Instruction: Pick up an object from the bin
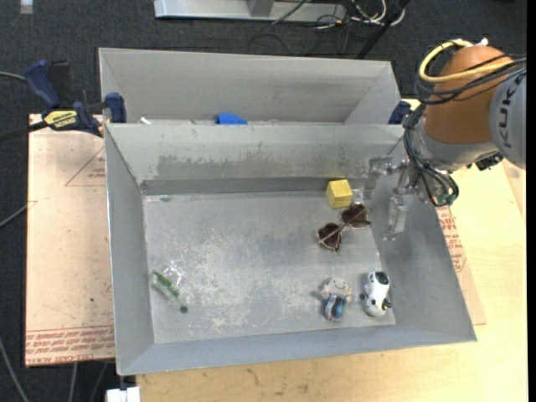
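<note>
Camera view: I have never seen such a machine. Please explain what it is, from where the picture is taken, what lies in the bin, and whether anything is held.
This is a robot arm reaching in from the right; its end effector, the grasping part, hangs near the right wall of the grey metal bin. The camera looks down from above, slightly sideways. In the bin lie a yellow block, sunglasses, a black-and-white toy, a blue-grey toy and, front left, a clear wrapper. Nothing appears to be held.
</note>
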You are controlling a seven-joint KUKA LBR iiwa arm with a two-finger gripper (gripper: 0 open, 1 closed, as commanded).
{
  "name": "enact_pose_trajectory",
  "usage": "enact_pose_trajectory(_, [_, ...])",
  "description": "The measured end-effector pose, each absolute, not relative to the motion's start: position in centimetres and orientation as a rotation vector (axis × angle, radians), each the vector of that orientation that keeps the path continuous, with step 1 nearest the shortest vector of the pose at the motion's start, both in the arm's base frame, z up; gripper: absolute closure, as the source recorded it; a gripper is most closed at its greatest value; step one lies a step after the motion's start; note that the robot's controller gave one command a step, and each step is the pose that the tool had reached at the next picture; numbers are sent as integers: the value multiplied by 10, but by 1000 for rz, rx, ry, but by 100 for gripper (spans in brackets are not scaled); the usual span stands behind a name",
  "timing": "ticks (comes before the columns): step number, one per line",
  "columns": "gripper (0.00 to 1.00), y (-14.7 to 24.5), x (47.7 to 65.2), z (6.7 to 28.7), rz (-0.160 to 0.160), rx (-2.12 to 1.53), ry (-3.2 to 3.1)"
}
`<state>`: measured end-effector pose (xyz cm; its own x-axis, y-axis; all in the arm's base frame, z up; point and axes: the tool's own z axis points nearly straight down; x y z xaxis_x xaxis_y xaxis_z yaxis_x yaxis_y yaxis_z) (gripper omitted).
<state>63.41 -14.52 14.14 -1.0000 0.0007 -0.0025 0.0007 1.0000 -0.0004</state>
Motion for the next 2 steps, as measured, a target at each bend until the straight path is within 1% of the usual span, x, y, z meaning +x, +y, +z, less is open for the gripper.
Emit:
enact_pose_trajectory(1, [0, -124, 641, 119, -8, -132, 3129])
enact_pose_trajectory(2, [0, -93, 644, 86, 6, -432, 3111])
